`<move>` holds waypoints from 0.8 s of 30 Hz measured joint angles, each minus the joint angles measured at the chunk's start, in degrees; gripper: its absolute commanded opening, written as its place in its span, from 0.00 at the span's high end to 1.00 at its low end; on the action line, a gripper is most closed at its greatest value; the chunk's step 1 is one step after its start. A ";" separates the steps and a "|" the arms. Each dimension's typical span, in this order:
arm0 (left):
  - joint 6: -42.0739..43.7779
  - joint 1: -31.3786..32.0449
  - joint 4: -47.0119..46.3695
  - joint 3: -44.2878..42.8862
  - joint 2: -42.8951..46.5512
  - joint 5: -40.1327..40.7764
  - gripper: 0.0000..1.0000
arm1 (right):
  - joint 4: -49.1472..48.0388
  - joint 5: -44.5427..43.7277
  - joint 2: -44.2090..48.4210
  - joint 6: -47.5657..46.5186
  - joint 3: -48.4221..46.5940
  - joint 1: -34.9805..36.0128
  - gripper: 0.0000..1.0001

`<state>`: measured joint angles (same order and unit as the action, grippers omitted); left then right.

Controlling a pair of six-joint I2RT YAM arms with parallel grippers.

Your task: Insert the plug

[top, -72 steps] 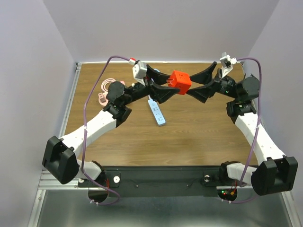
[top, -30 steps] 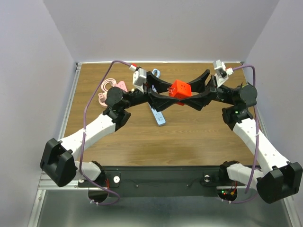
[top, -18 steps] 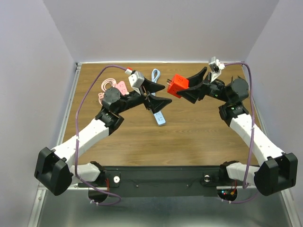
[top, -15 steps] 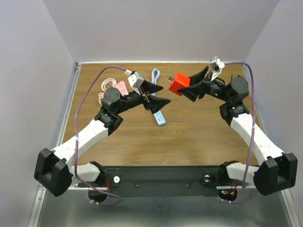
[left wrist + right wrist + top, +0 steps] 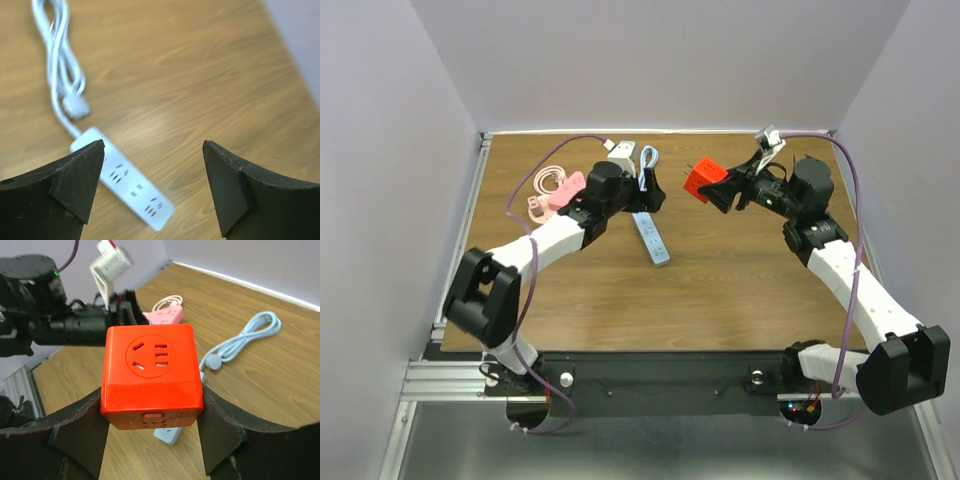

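We take the light blue power strip (image 5: 651,238) as our landmark. It lies flat on the wooden table (image 5: 740,290) with its sockets facing up and its long axis running from near to far at a slight slant. Its pale cord (image 5: 647,160) is looped in a bundle just beyond its far end. A pink power strip (image 5: 563,190) with a coiled pink cable (image 5: 542,182) lies well to the left of the landmark.

The left gripper (image 5: 645,190) hovers over the far end of the strip. Its jaws are spread wide and we see nothing between them. In its wrist view only the strip and the cord show through the gap, both on the table below. This gripper and its arm are the nearest things between the plug and the strip's far sockets.

The plug (image 5: 702,181) hangs in the air to the right of the strip's far end, clear of it and of the table. The right gripper (image 5: 715,190) has its jaws closed on two opposite sides of it. It is a cube, so we can name no long axis. In the right wrist view, its face with the round recess and socket slots is turned up toward the camera. A narrower band with a small slot sits on the near side. From above it looks tilted, with one corner toward the strip. Its pins stick out on the left, toward the strip's side.
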<state>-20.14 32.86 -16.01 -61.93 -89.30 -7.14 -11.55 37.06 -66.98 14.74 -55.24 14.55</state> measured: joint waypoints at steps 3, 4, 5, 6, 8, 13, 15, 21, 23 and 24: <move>-0.37 0.02 5.40 -2.64 -5.64 2.69 0.15 | 2.93 -2.58 0.11 -0.87 0.00 0.00 0.99; -0.31 0.02 6.54 -3.48 -6.88 3.15 0.15 | 4.13 -3.72 0.15 -1.29 0.00 0.00 1.00; -0.24 0.04 7.85 -4.35 -8.22 3.58 0.15 | 4.96 -4.61 0.22 -1.64 0.00 0.00 0.99; 0.02 0.04 9.40 -5.64 -9.86 4.26 0.15 | 5.66 -5.11 0.24 -1.86 0.00 0.00 1.00; 0.39 0.09 11.37 -7.30 -12.00 5.51 0.15 | 6.93 -6.08 0.33 -2.47 0.00 -0.02 1.00; 1.31 0.20 16.00 -9.27 -15.63 8.00 0.15 | 8.61 -7.13 1.33 -3.50 0.63 -0.02 0.99; 1.64 0.24 17.29 -9.77 -16.50 8.46 0.15 | 9.05 -7.39 1.51 -3.98 0.70 -0.02 0.99; 1.92 0.81 19.15 -11.26 -19.76 8.68 0.15 | 9.62 -7.56 1.51 -4.50 0.70 -0.02 1.00; 1.97 1.14 19.52 -11.41 -20.76 8.61 0.15 | 9.64 -7.54 1.51 -4.50 0.70 -0.02 0.99; 1.95 1.22 19.67 -11.61 -21.33 8.52 0.15 | 9.66 -7.52 1.51 -4.52 0.70 -0.02 0.99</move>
<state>-18.20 34.09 3.66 -73.54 -110.63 1.39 -1.89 29.54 -65.47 10.22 -54.54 14.52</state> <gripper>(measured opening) 0.851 0.672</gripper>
